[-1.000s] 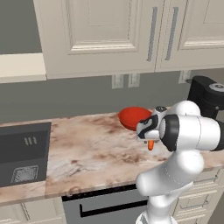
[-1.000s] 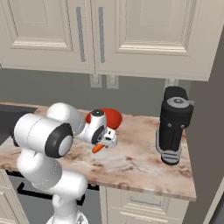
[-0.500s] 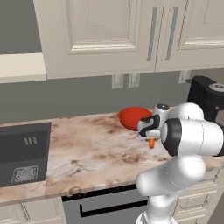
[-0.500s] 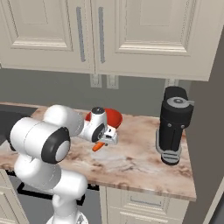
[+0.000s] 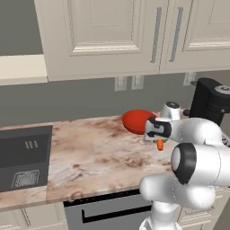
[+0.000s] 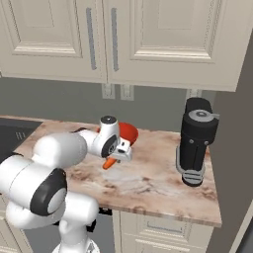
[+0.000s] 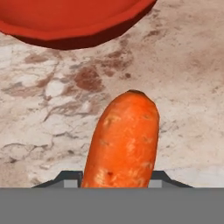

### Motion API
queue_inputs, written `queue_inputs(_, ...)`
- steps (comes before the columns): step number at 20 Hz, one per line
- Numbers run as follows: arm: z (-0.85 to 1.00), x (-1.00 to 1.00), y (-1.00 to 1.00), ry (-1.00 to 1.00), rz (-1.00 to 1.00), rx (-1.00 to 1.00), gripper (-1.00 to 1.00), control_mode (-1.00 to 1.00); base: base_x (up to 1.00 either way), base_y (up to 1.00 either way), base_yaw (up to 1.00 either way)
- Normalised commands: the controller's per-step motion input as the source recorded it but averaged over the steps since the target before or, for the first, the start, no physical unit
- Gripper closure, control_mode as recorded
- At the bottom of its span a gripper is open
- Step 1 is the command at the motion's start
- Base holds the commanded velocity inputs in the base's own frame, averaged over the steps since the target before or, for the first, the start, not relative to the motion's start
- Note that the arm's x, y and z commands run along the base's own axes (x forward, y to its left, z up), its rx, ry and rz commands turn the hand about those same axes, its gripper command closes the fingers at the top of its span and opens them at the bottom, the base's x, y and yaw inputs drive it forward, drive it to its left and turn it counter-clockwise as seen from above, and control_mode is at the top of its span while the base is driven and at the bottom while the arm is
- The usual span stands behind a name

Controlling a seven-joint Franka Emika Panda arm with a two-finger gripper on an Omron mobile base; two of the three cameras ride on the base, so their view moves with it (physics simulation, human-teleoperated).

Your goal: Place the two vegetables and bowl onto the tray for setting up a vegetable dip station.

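Cream panelled wall cabinets (image 5: 112,36) with long metal handles span the top of both base views. Below them, a mottled pink-and-beige marble countertop (image 5: 94,152) runs across the middle of the left base view and fills the background of the hand view. A dark grey sink basin (image 5: 22,157) sits at the left edge of the left base view. A tall black cylindrical coffee machine (image 6: 196,141) stands on the counter at centre right of the right base view and at the right edge of the left base view. Pale wall sockets (image 5: 128,82) sit on the grey backsplash above the counter.

The smooth red round bowl (image 5: 137,121) rests on the counter just right of centre in the left base view; in the right base view it lies at centre, partly behind the white arm, and in the hand view its underside and rim cross the top of the frame.

The two-finger gripper (image 7: 113,177) appears at the bottom centre of the hand view, with 2 dark fingertips (image 7: 70,178) flanking an orange, blunt-ended carrot (image 7: 122,140) on both sides; the fingers pinch the carrot between them. The carrot points from the gripper toward the bowl, and its tip is apart from the bowl, with bare marble between. In the right base view the carrot projects down and left from the gripper, near the bowl, above the counter.
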Motion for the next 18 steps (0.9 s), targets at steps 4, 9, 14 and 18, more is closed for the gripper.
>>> queue_inputs(4, 0.43, -0.43, 0.00, 0.00, 0.00, 0.00, 1.00, -1.00, 0.00, 0.00, 0.00)
queue_inputs(9, 0.40, -0.60, 0.00, 0.00, 0.00, 0.00, 1.00, -1.00, 0.00, 0.00, 0.00)
queue_inputs(14, 0.35, -0.68, 0.00, 0.00, 0.00, 0.00, 1.00, -1.00, 0.00, 0.00, 0.00)
queue_inputs(18, 0.28, -0.70, 0.00, 0.00, 0.00, 0.00, 1.00, -1.00, 0.00, 0.00, 0.00)
